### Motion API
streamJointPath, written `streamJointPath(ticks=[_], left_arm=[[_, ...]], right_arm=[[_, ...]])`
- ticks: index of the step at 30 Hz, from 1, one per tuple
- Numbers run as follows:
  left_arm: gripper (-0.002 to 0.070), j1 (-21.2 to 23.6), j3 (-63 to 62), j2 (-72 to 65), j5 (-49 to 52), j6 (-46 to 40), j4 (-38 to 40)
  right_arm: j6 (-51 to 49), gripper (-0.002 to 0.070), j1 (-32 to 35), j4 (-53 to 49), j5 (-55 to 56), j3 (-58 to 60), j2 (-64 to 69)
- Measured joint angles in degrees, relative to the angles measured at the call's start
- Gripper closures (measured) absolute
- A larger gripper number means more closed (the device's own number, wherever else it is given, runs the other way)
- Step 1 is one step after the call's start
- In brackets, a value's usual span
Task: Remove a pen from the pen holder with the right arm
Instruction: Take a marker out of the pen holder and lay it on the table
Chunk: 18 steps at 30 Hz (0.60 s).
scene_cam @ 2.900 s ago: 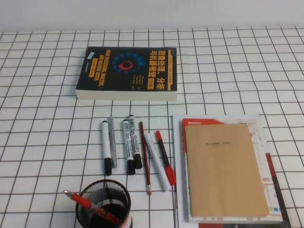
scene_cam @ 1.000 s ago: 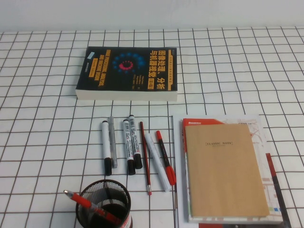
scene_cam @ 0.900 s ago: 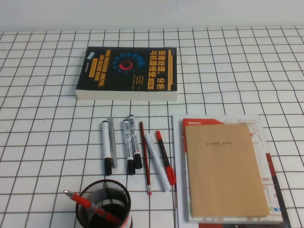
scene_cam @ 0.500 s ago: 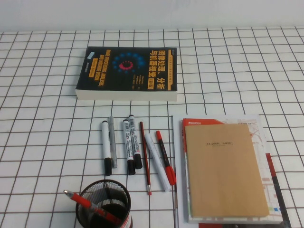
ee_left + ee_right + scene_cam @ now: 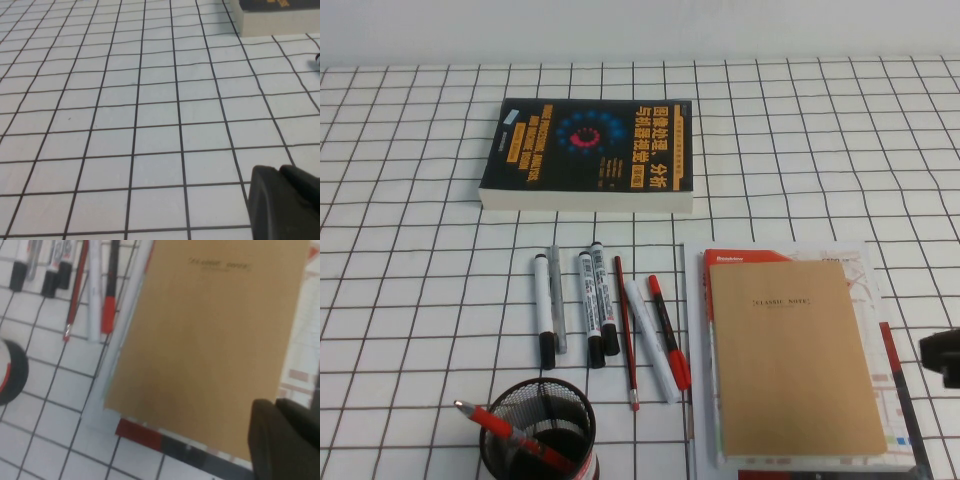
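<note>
A black mesh pen holder (image 5: pixel 542 432) stands at the table's front edge, left of centre. One red pen (image 5: pixel 505 428) leans in it, its tip sticking out over the left rim. My right gripper (image 5: pixel 942 358) shows at the far right edge, shut and empty, well to the right of the holder. In the right wrist view, the right gripper (image 5: pixel 275 402) hangs over the brown notebook (image 5: pixel 215 340), and the holder (image 5: pixel 7 372) is just visible at the edge. My left gripper (image 5: pixel 278 169) is shut above bare grid cloth.
Several markers and pens (image 5: pixel 605 315) lie in a row behind the holder. A brown notebook (image 5: pixel 790 360) on a stack of papers sits to the right. A dark book (image 5: pixel 590 152) lies further back.
My right gripper has come into the high view at the right edge, beside the notebook stack. Nothing on the table has moved.
</note>
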<state>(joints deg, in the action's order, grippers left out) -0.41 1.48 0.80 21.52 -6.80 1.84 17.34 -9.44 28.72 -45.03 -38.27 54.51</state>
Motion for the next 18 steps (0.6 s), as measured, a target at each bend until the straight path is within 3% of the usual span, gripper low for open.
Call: streamJointPath(ticks=[10,18], left_arm=[[0.0679,0.0,0.0,0.0,0.0,0.0,0.0],[0.0679,0.0,0.0,0.0,0.0,0.0,0.0]], right_arm=[[0.5,0.0692,-27.4,-1.3,10.0,-7.5,13.4],[4.4,0.0692,-43.7,-1.0,13.3,-16.6,24.2]])
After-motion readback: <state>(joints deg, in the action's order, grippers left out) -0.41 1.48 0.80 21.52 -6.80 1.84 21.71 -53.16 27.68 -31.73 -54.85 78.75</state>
